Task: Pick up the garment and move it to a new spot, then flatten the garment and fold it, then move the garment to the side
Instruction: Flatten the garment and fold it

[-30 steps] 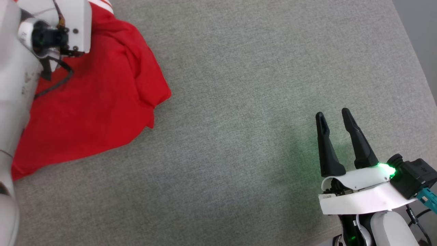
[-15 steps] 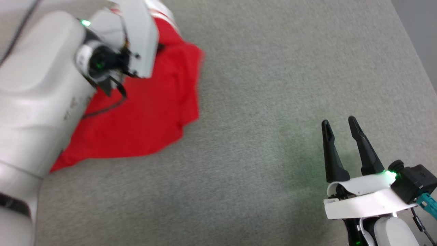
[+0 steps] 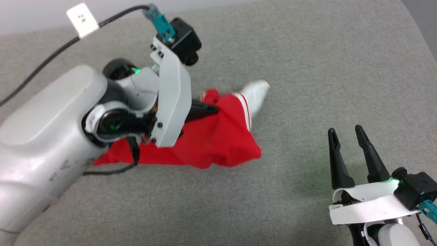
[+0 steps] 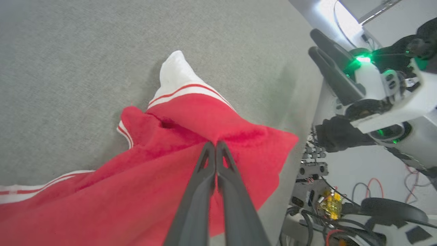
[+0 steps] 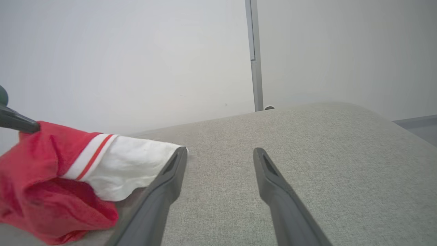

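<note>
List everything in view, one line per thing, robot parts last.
garment: one, red with a white panel and striped trim, bunched on the table.
table: one, grey fabric top, under the garment.
wall: one, pale, beyond the table.
post: one, grey, upright against the wall.
tag: one, white, on the cable.
cable: one, black, running to the left wrist.
left arm: one, white, over the garment.
left tool: one, dark, shut on a garment fold.
right tool: one, dark, open, empty, right of the garment.
</note>
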